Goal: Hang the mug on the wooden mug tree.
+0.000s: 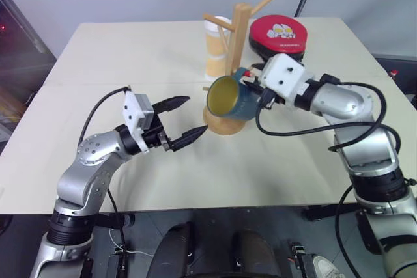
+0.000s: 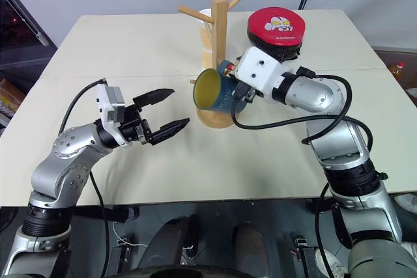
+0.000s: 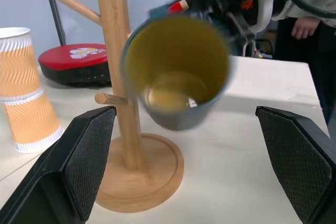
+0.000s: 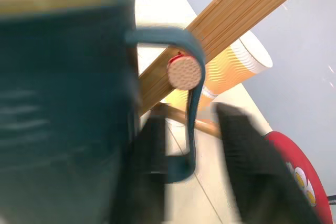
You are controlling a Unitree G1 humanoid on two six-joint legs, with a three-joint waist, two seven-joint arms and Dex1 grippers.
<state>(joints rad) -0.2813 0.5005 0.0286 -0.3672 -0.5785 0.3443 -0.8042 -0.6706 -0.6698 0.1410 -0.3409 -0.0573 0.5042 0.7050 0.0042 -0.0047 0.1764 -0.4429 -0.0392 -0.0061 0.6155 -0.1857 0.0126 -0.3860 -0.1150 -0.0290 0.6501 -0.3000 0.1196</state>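
The right tool [image 1: 251, 84] is being seen at the mug [image 1: 233, 98], which is hanging tilted against the wooden mug tree [image 1: 238, 37] over the table [image 1: 130, 50]; its fingers are being hidden there. In the left wrist view, the left tool [image 3: 189, 166] is being held wide open and empty, the mug just beyond. In the right wrist view, the fingers are being parted beside the handle, which is threaded by the red-tipped peg [image 4: 185, 73]; a straight, slow retreat is advised.
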